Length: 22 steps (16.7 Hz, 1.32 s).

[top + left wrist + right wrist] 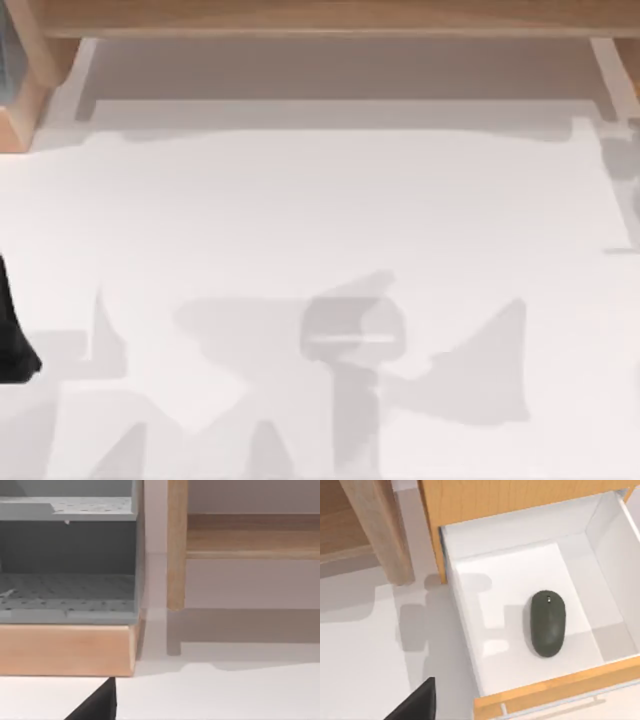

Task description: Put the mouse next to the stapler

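A dark grey mouse lies flat on the white floor of an open drawer in the right wrist view, with room on all sides of it. A black part of my right gripper juts in over the white table beside the drawer, well apart from the mouse. In the left wrist view a black part of my left gripper sits low over the table in front of a wooden base. A dark part of my left arm shows at the top view's left edge. The stapler is out of view.
The drawer has a wooden front and hangs from a wooden cabinet beside a wooden leg. A grey perforated rack stands on a wooden base. A wooden shelf runs along the table's far edge.
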Motion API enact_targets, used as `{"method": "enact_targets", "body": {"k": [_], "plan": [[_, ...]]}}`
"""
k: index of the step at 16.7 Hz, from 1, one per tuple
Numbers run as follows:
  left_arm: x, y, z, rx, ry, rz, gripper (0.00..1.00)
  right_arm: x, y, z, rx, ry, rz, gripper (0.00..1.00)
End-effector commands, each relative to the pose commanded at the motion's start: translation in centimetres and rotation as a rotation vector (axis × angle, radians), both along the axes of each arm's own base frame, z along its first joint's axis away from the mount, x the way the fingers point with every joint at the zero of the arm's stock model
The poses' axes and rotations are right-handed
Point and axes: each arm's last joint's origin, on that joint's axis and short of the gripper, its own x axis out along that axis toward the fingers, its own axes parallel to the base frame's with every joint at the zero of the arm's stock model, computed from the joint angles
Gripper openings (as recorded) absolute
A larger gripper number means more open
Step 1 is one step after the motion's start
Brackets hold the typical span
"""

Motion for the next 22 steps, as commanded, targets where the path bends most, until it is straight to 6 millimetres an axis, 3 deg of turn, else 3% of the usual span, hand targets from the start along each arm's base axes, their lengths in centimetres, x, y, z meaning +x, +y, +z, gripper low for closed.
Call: {"method": "enact_targets", "body": {"k": [4,7,9,12,15,22], "plan": [[0.0,0.0,0.0,0.0,0.0,0.0,1.0,8.9,-4.5,-4.1,0.06,0.241,-0.053,1.0],[0.0,0.0,0.0,0.0,0.0,0.0,1.0,14.4,-7.8,-10.4,0.118,0.42,-0.075,1.0],[0.0,0.0,0.0,0.0,0.0,0.0,1.0,16.9,-9.7,-15.1,0.158,0.524,-0.084,1.0],[0.0,0.0,0.0,0.0,0.0,0.0,1.0,18.9,-11.5,-20.6,0.203,0.628,-0.086,1.0],[0.0,0.0,0.0,0.0,0.0,0.0,1.0,20.2,-11.5,-23.7,0.221,0.665,-0.066,1.0],[0.0,0.0,0.0,0.0,0.0,0.0,1.0,20.5,-11.4,-24.2,0.223,0.668,-0.062,1.0]]}}
